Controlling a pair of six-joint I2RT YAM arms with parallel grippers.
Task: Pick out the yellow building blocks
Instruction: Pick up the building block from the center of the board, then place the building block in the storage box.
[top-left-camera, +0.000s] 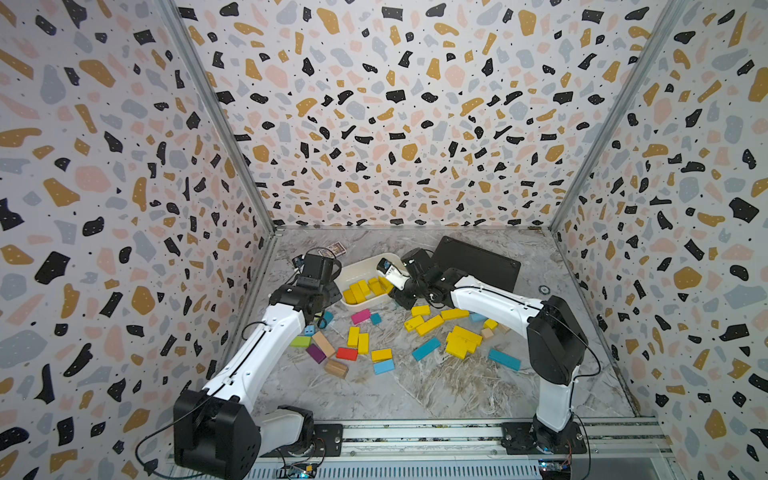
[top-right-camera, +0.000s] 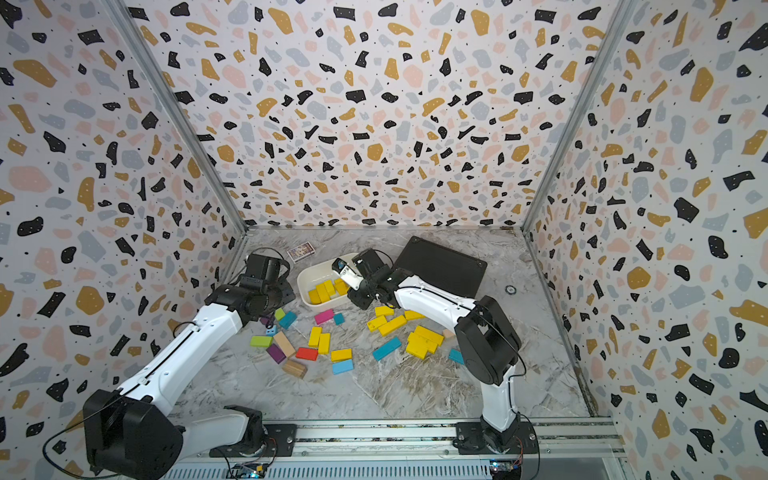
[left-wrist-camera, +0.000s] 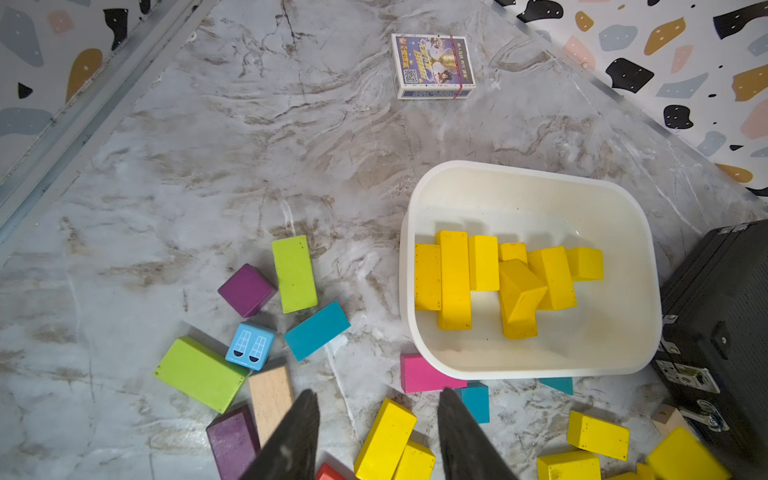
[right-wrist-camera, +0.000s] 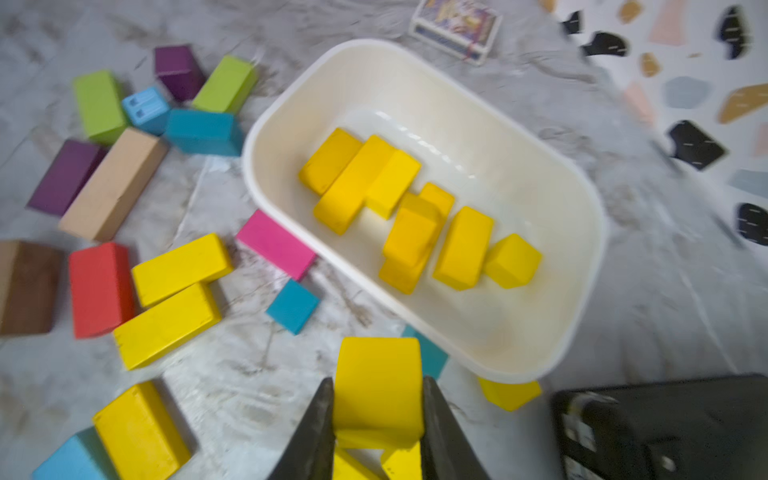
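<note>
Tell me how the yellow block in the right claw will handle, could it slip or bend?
The yellow block looks like solid painted wood, so it probably won't flex. Its flat sides are pinched squarely by the right claw, so rolling seems unlikely, though the smooth paint might let it slide. It looks small, so likely light.

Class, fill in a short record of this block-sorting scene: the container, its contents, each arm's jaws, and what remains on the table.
Container: white tub
Contents: yellow blocks only
Right jaws: shut on a yellow block
Left jaws: open, holding nothing
On the table: loose yellow blocks among other-coloured blocks
</note>
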